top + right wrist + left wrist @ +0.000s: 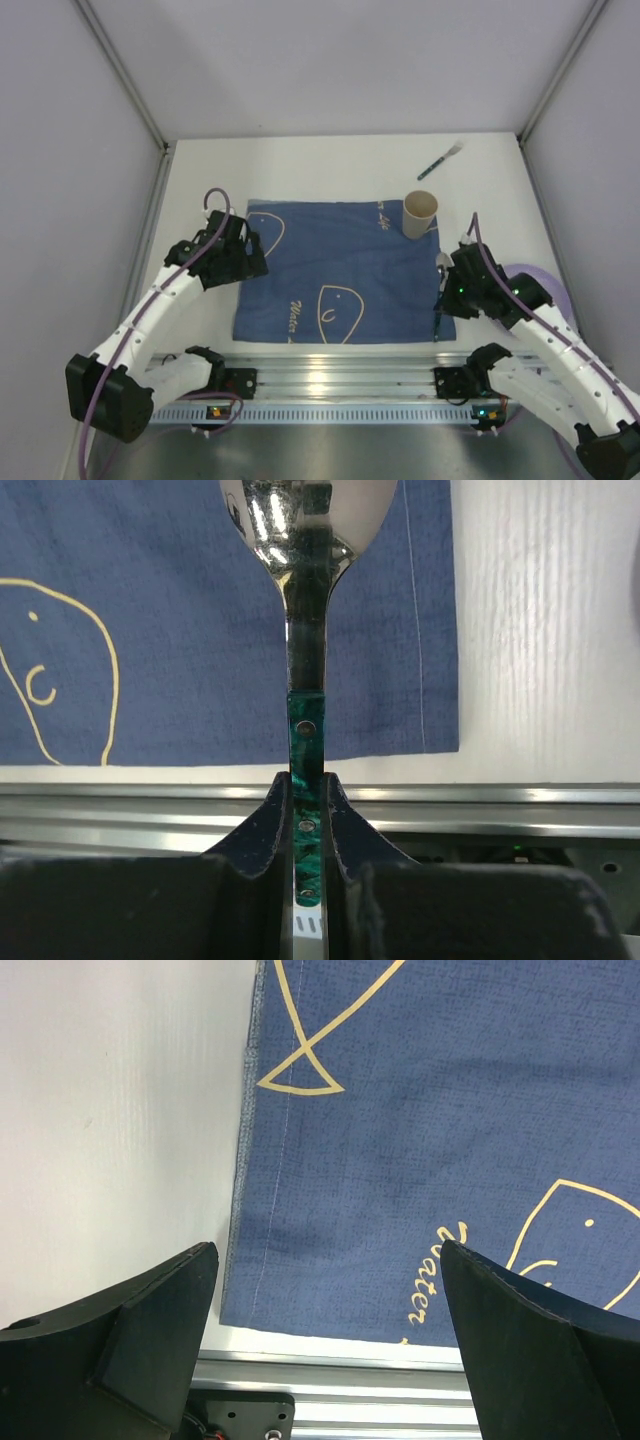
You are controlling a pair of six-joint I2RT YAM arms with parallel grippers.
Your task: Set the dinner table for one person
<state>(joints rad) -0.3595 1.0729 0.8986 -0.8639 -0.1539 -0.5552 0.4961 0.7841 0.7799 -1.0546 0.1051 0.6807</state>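
left gripper (328, 1250): jaws wide apart, forearm pointing 1 o'clock | right gripper (307, 780): pinched on spoon (305, 660) handle, forearm pointing 11 o'clock

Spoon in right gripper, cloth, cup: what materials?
The spoon: mirror-polished metal bowl and neck, sharp reflections; handle glossy marbled green with rivets, likely plastic or resin. The cloth: matte blue woven fabric, visible weave and stitched hem. The cup: matte tan, probably paper, too small to confirm.
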